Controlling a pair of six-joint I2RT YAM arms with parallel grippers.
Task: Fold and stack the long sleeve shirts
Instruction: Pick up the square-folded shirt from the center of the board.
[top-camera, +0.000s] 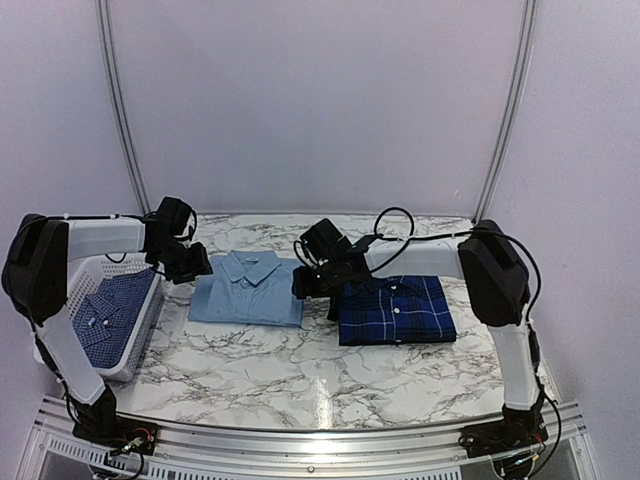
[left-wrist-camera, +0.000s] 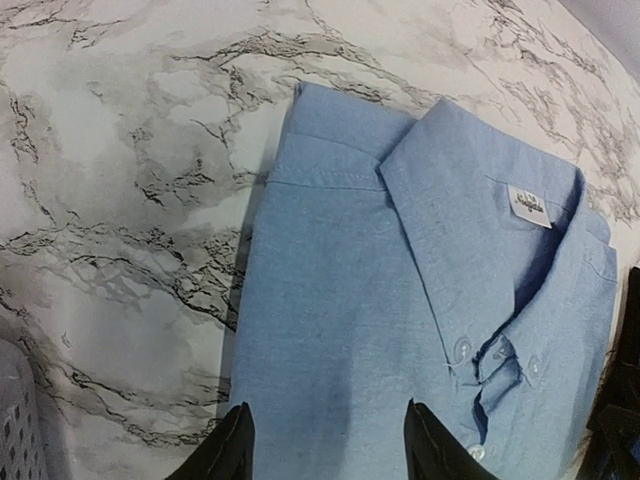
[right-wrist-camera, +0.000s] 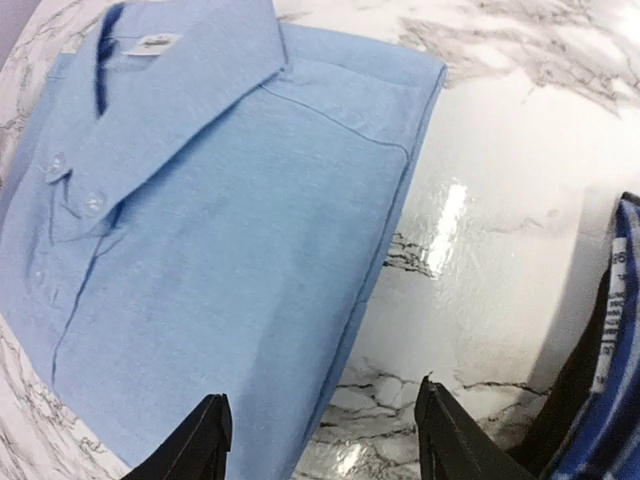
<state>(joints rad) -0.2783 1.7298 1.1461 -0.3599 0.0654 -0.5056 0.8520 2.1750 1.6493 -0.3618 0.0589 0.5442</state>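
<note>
A folded plain light blue shirt (top-camera: 246, 288) lies collar-up at the middle of the marble table (top-camera: 300, 370). Beside it on the right lies a folded dark navy plaid shirt (top-camera: 396, 310). A small-check blue shirt (top-camera: 108, 312) rests in the basket at the left. My left gripper (top-camera: 190, 265) hovers open over the light blue shirt's (left-wrist-camera: 400, 300) left edge, nothing between its fingers (left-wrist-camera: 232, 448). My right gripper (top-camera: 303, 283) hangs open above the same shirt's (right-wrist-camera: 200, 250) right edge, one finger (right-wrist-camera: 205, 440) over cloth, the other over bare marble.
A white slatted basket (top-camera: 140, 340) stands at the table's left edge under the left arm. White walls with metal rails close in the back and sides. The plaid shirt's edge (right-wrist-camera: 615, 400) shows at the right of the right wrist view.
</note>
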